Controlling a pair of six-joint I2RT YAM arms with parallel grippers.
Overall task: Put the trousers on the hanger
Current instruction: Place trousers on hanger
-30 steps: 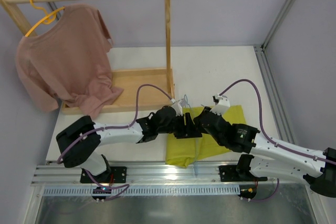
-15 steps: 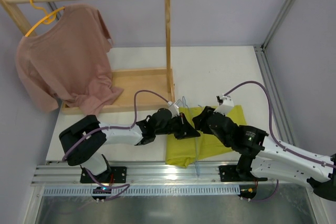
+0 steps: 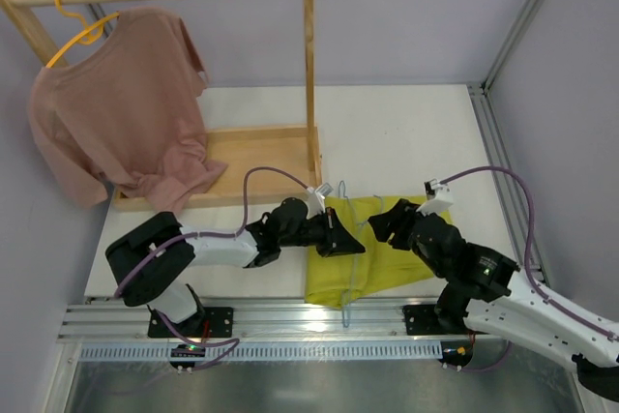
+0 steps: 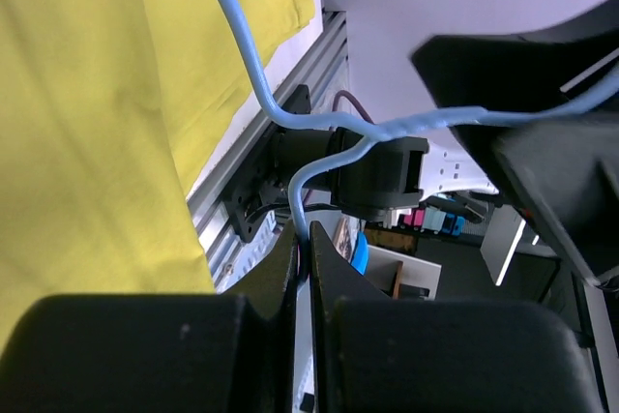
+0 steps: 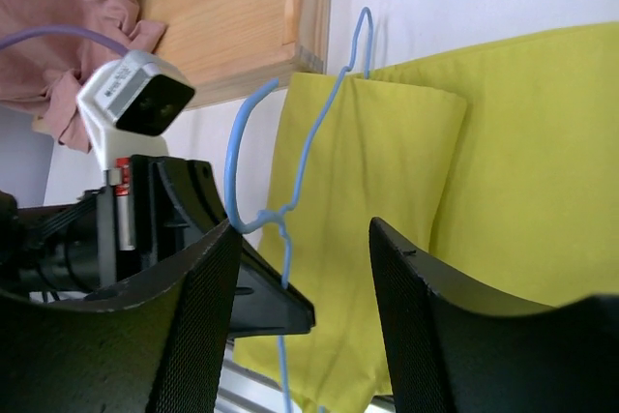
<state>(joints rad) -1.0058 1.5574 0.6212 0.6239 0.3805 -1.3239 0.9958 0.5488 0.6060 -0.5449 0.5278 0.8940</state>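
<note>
White worktop [image 3: 406,132] inside a booth with plain pale grey walls [image 3: 406,16] and aluminium corner posts [image 3: 522,16]; a slotted aluminium rail [image 3: 290,314] runs along the near edge where both arms are bolted. At back left, a wooden rack [image 3: 309,65] stands on its tray base [image 3: 251,147]. A pink T-shirt [image 3: 116,103] hangs from its bar on a yellow hanger [image 3: 73,7], hem bunched in the tray. The trousers [image 3: 334,278] lie folded flat on the worktop at front centre, reaching the near edge. The hanger [image 4: 426,121] sits over their left part, hook pointing toward the right claw. The left claw [image 4: 305,249] is clamped on the hanger's wire just under the twisted neck. The right claw [image 5: 302,239] is spread wide, gripping nothing, above the trousers, just right of the hanger.
</note>
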